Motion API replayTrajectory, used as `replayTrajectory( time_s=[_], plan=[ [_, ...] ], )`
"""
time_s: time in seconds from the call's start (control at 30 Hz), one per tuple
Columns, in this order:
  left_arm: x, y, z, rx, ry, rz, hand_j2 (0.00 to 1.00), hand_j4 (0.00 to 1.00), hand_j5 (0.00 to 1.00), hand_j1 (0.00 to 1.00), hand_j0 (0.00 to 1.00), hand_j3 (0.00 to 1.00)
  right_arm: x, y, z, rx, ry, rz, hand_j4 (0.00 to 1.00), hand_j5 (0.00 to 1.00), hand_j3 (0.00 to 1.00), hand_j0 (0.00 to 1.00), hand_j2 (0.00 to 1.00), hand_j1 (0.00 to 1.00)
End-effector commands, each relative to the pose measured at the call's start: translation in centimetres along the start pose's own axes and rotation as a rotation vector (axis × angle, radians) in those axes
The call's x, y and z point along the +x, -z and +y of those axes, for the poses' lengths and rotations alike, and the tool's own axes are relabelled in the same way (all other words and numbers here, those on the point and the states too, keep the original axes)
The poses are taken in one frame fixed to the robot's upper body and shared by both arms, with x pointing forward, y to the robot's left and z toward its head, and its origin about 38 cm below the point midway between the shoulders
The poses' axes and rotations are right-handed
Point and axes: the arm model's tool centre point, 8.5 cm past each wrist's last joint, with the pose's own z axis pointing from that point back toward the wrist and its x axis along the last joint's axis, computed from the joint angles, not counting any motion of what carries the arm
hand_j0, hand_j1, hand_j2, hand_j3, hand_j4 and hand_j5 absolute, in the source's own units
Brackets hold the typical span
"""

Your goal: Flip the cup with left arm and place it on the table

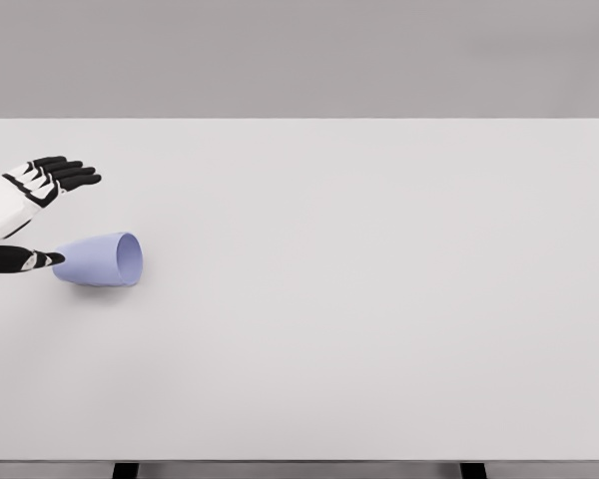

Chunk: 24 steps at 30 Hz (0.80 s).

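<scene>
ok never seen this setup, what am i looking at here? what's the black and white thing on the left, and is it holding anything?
It is a simulator render, seen from a camera on a humanoid robot's head, looking down at a white table. The black and white thing is the robot's left hand, five fingers, coming in from the left edge. Its fingers are spread open, with the thumb reaching toward the narrow base of a pale blue cup. The cup lies on its side, its open mouth facing right. Nothing is gripped yet. The right arm is out of view.

My black fingers [68, 175] on a white-and-black left hand [30, 195]; pale lavender cup [102, 259]; plain white tabletop [379, 299].
</scene>
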Motion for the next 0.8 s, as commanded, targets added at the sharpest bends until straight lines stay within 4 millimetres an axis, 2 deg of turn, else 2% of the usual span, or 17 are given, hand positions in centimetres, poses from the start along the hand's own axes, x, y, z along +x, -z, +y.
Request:
replayTrajectory(
  time_s=[0.0, 0.27, 0.37, 0.6, 0.67, 0.77],
  plan=[
    [0.0, 0.0, 0.0, 0.003, -0.006, 0.000, 1.00, 1.00, 1.00, 1.00, 1.00, 1.00, 0.1, 0.0, 0.0, 0.000, 0.005, -0.003, 1.00, 1.00, 1.00, 1.00, 1.00, 1.00],
    [0.1, 0.0, -0.1, 0.006, -0.011, -0.002, 1.00, 1.00, 1.00, 1.00, 1.00, 1.00, -0.4, 0.0, 0.0, -0.001, 0.002, 0.008, 1.00, 1.00, 1.00, 1.00, 1.00, 1.00],
    [0.3, -0.9, -1.8, -0.031, -0.044, 0.013, 1.00, 1.00, 1.00, 1.00, 1.00, 1.00, -0.4, 0.0, 0.0, -0.001, 0.002, 0.008, 1.00, 1.00, 1.00, 1.00, 1.00, 1.00],
    [0.7, -0.6, -2.3, 0.020, -0.115, 0.005, 0.99, 0.99, 0.99, 0.99, 0.99, 0.99, -0.4, 0.0, 0.0, -0.001, 0.002, 0.008, 1.00, 1.00, 1.00, 1.00, 1.00, 1.00],
    [1.5, -0.9, -3.3, -0.029, -0.217, -0.022, 0.97, 0.97, 0.97, 0.97, 0.97, 0.97, -0.3, 0.0, 0.0, 0.000, 0.002, 0.007, 1.00, 1.00, 1.00, 1.00, 1.00, 1.00],
    [3.4, -0.7, -4.8, -0.208, -0.322, -0.111, 0.98, 0.98, 0.98, 0.98, 0.98, 0.98, -0.4, 0.0, 0.0, -0.001, 0.002, 0.008, 1.00, 1.00, 1.00, 1.00, 1.00, 1.00]
  ],
)
